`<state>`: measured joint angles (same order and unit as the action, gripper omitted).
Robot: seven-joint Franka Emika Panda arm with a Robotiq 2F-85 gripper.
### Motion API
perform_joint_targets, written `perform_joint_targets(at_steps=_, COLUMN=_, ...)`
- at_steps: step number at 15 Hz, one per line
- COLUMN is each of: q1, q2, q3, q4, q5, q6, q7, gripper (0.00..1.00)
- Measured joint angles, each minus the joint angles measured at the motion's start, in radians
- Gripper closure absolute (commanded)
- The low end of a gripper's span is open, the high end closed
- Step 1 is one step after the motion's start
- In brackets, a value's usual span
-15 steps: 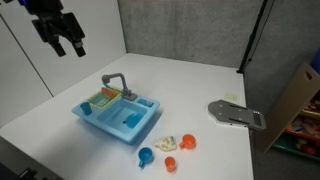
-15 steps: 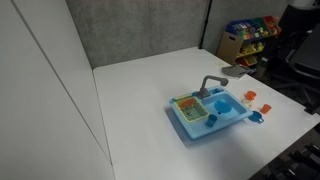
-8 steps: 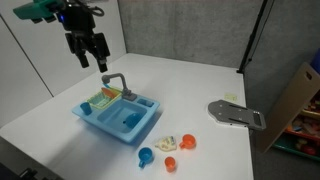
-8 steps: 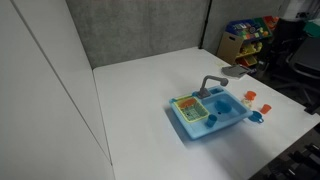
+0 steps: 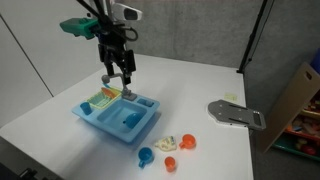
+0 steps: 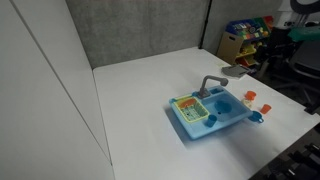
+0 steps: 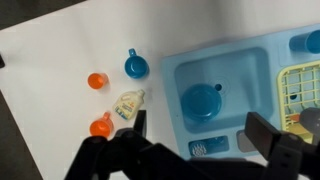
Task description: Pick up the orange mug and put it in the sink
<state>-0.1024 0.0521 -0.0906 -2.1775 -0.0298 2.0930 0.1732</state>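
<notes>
The orange mug (image 5: pixel 188 142) stands on the white table just past the sink's right end, and shows in the other exterior view (image 6: pixel 250 96) and in the wrist view (image 7: pixel 102 126). The light blue sink (image 5: pixel 112 122) has a grey faucet (image 5: pixel 117 82) and a green-yellow rack (image 5: pixel 101 99). It also shows in an exterior view (image 6: pixel 213 124) and in the wrist view (image 7: pixel 178 70). My gripper (image 5: pixel 118 74) hangs open and empty above the faucet end of the sink, well away from the mug. In the wrist view the gripper (image 7: pixel 200 135) has its jaws wide apart over the basin.
A blue mug (image 5: pixel 146 156), a smaller orange piece (image 5: pixel 170 163) and a small bottle (image 5: pixel 167 144) lie beside the orange mug. A blue bowl (image 7: pixel 203 100) sits in the basin. A grey flat object (image 5: pixel 235 115) lies at the table's right edge.
My gripper has moved from the far upper left, rightward and down, to just above the sink's faucet. The mugs and the sink have not moved.
</notes>
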Motion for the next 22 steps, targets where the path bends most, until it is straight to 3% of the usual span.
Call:
perform_joint_targets(at_steps=5, q1=-0.006, q2=0.07, q3=-0.016, q4=0.04, q5=0.014, q6=0.045, q7=0.0, gripper=0.0)
perform_joint_targets(at_steps=22, q1=-0.028, q2=0.092, q3=-0.046, q4=0.052, q5=0.019, q6=0.065, q7=0.0, gripper=0.0)
